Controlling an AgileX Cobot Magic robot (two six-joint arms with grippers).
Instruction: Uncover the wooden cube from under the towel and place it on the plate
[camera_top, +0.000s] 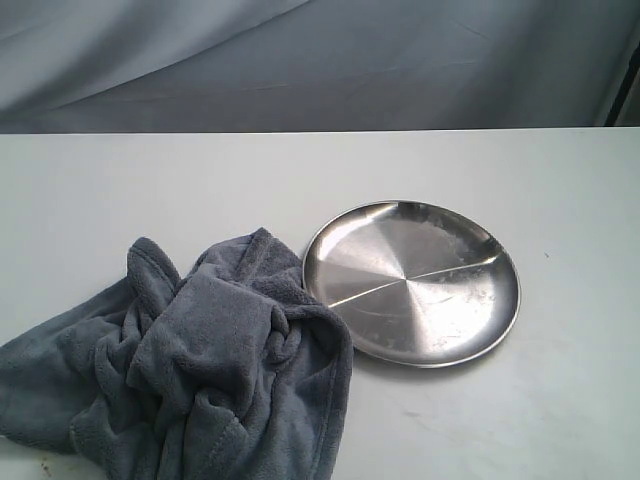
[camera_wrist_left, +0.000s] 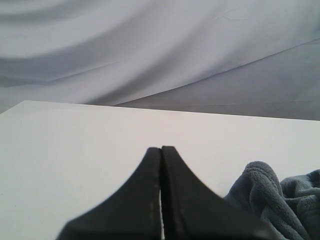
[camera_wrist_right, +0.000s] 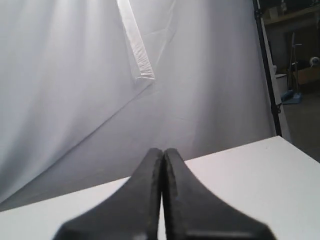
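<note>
- The white, matte worktop (camera_top: 120, 180) is backed by a draped grey-white backdrop cloth (camera_top: 300, 60). A dark pole (camera_wrist_right: 265, 65) stands beside the cloth.
- The towel (camera_top: 200, 370), blue-grey and plush, lies crumpled in deep folds at the worktop's near-left corner, humped in the middle.
- The wooden cube is not visible.
- The plate (camera_top: 412, 283), shiny steel with radial glints, lies right of centre, just beside the towel.
- The left hand (camera_wrist_left: 161, 150) and the right hand (camera_wrist_right: 163, 151) each have their fingers pressed together.

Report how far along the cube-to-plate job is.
Nothing looks done: the towel lies bunched beside the plate, no cube showing, and the plate is bare. Nothing in hand: the left pincer and right pincer are shut, empty, off the cloth. Left: lift the towel, grasp the cube, set it on the plate.
</note>
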